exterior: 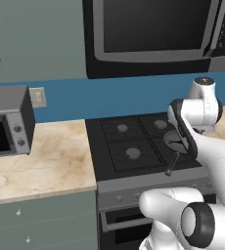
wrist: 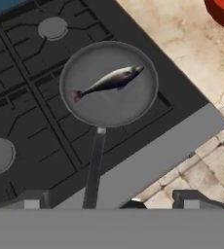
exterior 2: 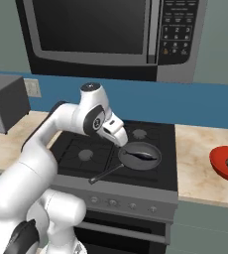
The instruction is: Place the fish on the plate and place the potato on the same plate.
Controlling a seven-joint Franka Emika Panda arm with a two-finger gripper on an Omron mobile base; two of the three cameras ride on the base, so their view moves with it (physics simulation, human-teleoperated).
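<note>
The fish (wrist: 108, 81), probably light, slick and slender, lies mid-pan (wrist: 84, 104) on the stove (wrist: 26, 121); the end effector (wrist: 111, 200), jaws wide apart above, should pinch its thicker midbody crosswise.

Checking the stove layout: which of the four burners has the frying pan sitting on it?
The front right burner, nearest the counter with the red plate. The frying pan, holding the fish, covers it; the other three burners show bare grey discs.
</note>
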